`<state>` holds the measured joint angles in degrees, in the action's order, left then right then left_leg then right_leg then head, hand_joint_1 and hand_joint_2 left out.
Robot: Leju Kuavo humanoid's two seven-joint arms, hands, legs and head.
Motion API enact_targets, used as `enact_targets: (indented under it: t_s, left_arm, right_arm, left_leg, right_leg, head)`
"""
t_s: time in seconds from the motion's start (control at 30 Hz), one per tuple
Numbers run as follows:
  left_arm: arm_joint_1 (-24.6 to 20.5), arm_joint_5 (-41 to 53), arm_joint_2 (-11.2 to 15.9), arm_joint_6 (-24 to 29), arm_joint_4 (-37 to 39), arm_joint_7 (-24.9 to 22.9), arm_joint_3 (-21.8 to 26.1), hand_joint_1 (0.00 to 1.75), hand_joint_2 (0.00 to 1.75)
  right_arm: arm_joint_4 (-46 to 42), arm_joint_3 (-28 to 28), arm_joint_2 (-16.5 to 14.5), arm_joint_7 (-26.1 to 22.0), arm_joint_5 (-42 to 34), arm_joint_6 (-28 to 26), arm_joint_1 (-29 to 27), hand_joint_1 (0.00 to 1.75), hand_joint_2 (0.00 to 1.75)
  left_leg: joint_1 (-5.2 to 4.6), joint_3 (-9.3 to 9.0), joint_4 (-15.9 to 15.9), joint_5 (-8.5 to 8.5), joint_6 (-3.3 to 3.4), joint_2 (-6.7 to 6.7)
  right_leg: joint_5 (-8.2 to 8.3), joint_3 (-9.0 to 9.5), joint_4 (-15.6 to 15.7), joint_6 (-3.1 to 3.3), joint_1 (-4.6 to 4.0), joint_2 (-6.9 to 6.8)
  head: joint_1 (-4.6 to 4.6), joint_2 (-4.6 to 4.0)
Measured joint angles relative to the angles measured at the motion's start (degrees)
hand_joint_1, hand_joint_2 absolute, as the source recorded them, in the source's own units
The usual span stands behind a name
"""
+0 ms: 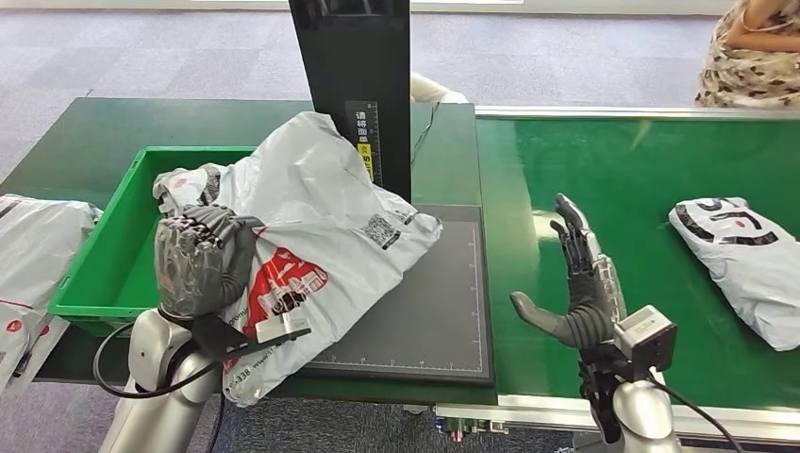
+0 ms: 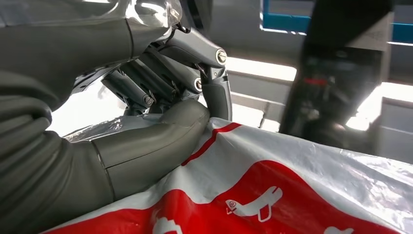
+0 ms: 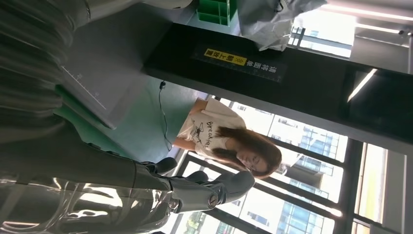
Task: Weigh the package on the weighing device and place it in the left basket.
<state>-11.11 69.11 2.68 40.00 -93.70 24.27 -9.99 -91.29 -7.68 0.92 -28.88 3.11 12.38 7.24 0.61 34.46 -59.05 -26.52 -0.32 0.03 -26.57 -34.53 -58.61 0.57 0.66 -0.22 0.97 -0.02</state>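
Your left hand (image 1: 200,264) grips the package (image 1: 311,236), fingers (image 2: 146,92) closed on it, half on the scale (image 1: 443,311), half over the basket (image 1: 113,264). Right hand (image 1: 580,293) spread, empty. Next, I judge: carry it left and drop it in.

"breakfast"-like script on person's shirt (image 3: 204,129)

Even, bright indoor light covers the green table (image 1: 585,179) with soft shadows. Behind the left wrist view the background is blurred; windows (image 3: 311,204) glare white in the right wrist view.
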Motion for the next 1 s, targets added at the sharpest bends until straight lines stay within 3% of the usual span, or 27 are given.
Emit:
enact_targets:
  t_s: [0.2,0.43,0.67,1.0]
  left_arm:
    - [-5.61,2.43,0.27,-0.13,4.12,-5.98,5.64,1.75,1.75]
    - [-16.26,4.33,3.88,-4.65,22.50,-20.18,5.98,1.75,1.75]
    - [-23.04,8.71,5.77,-10.56,39.67,-32.35,4.92,1.75,1.75]
    - [-28.56,6.81,7.49,-12.99,53.43,-35.03,4.86,1.75,1.75]
  right_arm:
    - [0.66,-0.25,-0.43,0.01,0.10,-0.20,1.20,0.00,1.75]
    - [1.19,-0.61,-0.46,0.62,-0.01,-1.15,2.47,0.00,1.75]
    - [1.80,-1.26,-0.46,0.98,-0.05,-1.46,3.25,0.00,1.75]
    - [1.96,-1.83,-0.46,2.04,-0.05,-2.13,3.62,0.00,1.75]
  left_leg:
    - [0.01,-0.01,0.00,0.09,-0.09,-0.02]
    - [0.02,-0.02,0.00,0.18,-0.11,0.00]
    - [0.03,0.00,0.00,0.17,-0.12,0.01]
    - [0.03,0.00,0.00,0.17,-0.12,0.01]
  right_leg:
    - [0.03,0.00,-0.01,0.03,0.00,-0.01]
    - [0.15,-0.03,-0.06,0.16,-0.04,0.00]
    - [0.15,-0.05,-0.06,0.17,-0.07,0.01]
    - [0.15,-0.05,-0.07,0.17,-0.09,0.01]
  head:
    - [0.00,0.00]
    - [0.00,0.00]
    - [0.01,0.00]
    - [0.00,0.00]
